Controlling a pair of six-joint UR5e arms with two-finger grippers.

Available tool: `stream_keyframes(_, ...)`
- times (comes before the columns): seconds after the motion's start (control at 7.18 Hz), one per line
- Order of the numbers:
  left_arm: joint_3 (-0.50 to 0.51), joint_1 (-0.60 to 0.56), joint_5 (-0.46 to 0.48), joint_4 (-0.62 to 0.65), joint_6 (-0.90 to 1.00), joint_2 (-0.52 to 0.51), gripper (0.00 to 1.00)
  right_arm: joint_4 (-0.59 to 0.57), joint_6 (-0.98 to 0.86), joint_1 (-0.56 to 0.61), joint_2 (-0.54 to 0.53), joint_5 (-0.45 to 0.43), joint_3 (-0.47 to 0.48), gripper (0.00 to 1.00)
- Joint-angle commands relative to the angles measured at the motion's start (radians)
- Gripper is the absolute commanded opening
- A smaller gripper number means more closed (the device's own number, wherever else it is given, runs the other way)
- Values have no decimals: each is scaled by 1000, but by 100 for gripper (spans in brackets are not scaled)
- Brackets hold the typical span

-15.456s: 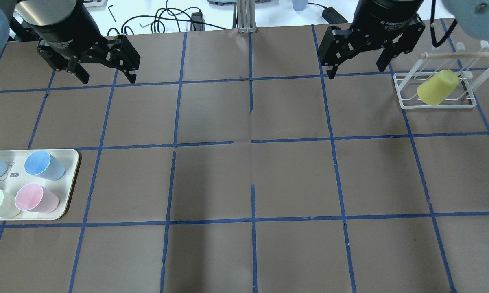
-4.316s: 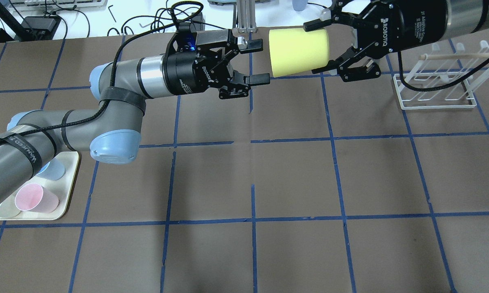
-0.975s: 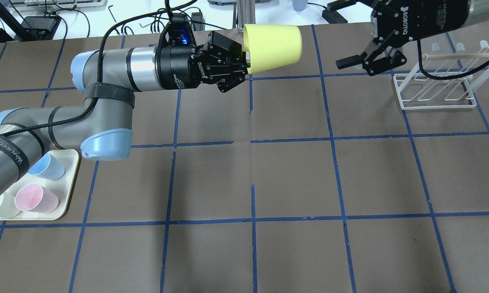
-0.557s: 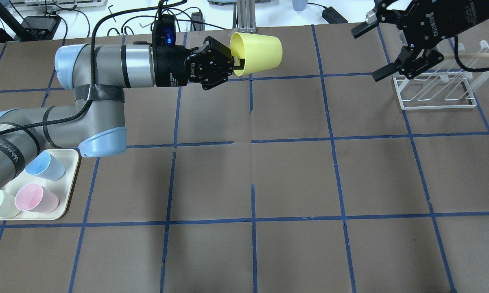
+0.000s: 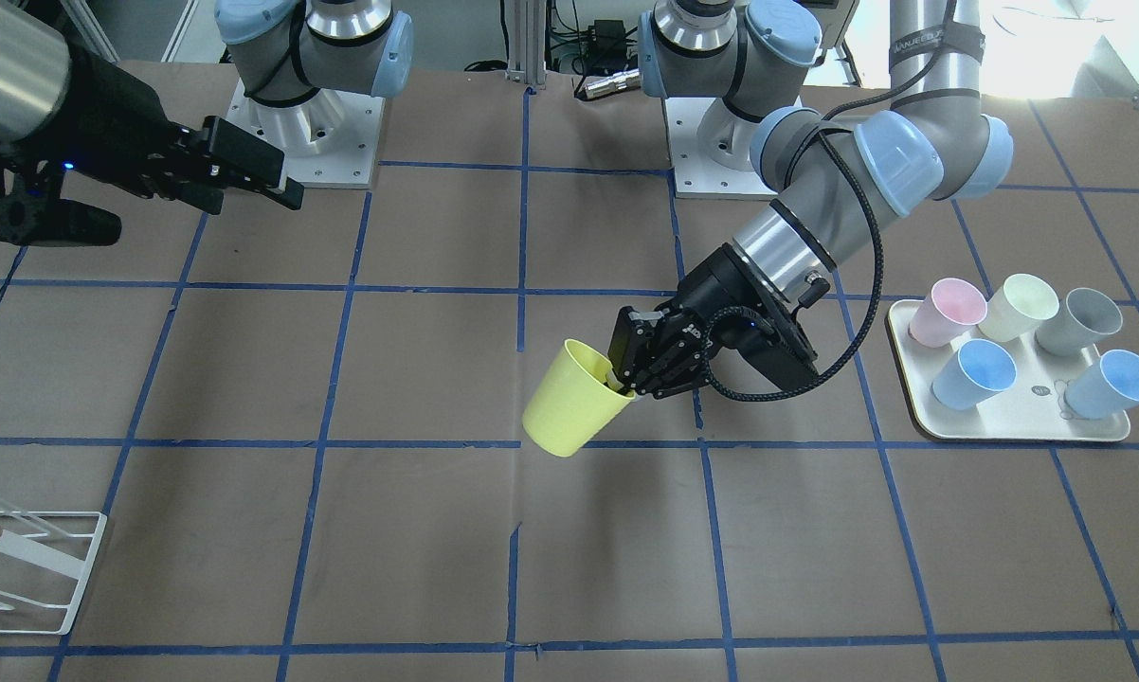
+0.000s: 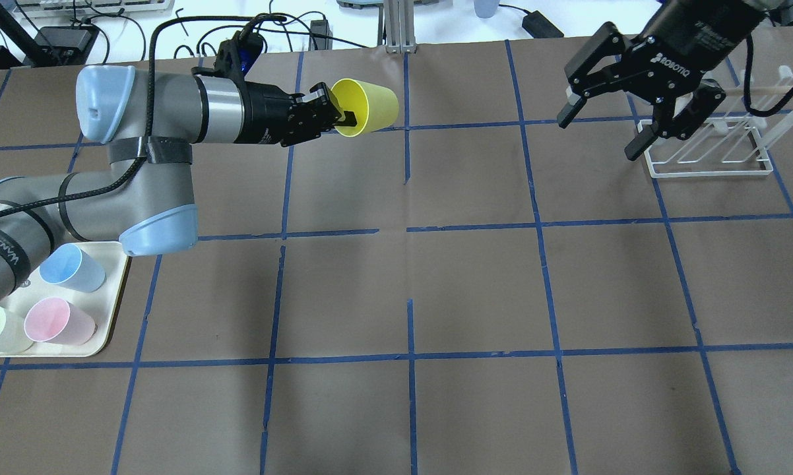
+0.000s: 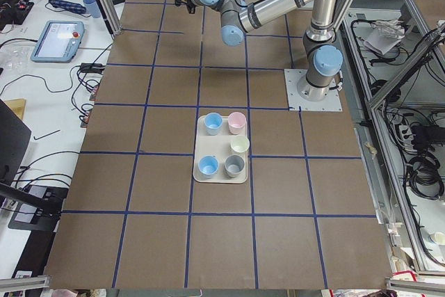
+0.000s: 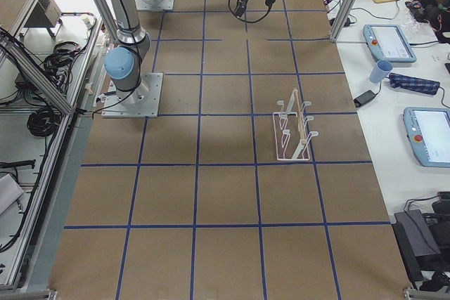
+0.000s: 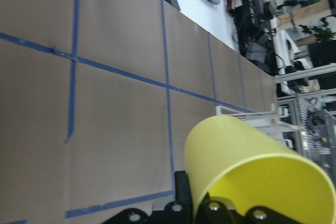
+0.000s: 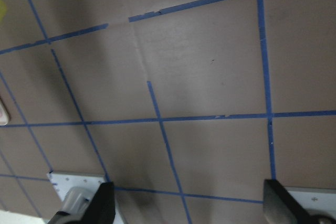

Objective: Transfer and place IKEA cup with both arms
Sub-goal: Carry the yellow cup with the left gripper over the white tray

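Over the brown table (image 6: 475,284) gridded with blue tape, the left gripper (image 6: 344,119) pinches the rim of the IKEA cup (image 6: 370,105), one finger inside the mouth and one outside. It holds the yellow cup tilted in the air, base pointing away from the arm. The right gripper (image 6: 598,135) hangs on the robot's right side, jaws spread wide and empty. Five pastel cups (image 5: 986,371) stand on a cream tray (image 5: 1005,426) at the table's left end, and a white wire rack (image 6: 706,173) sits at the right.
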Motion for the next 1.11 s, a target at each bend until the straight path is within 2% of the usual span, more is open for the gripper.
stream_keyframes(0.0,-11,3,263,-54,157,-5,0,-196,125,108,-51,-215,104,100)
stream_keyframes(0.14,1,30,415,-159,274,7,0,-239,151,119,-92,-272,162,100)
stream_keyframes(0.28,16,67,488,-256,331,29,0,-285,161,122,-127,-293,205,100)
stream_keyframes(0.42,41,115,552,-366,435,45,0,-316,165,122,-134,-358,212,100)
stream_keyframes(0.56,77,171,600,-483,527,64,0,-334,159,126,-137,-388,207,100)
stream_keyframes(0.7,134,254,655,-617,682,78,0,-405,141,134,-138,-386,205,100)
stream_keyframes(0.97,254,467,705,-823,991,63,0,-511,135,197,-134,-386,212,100)
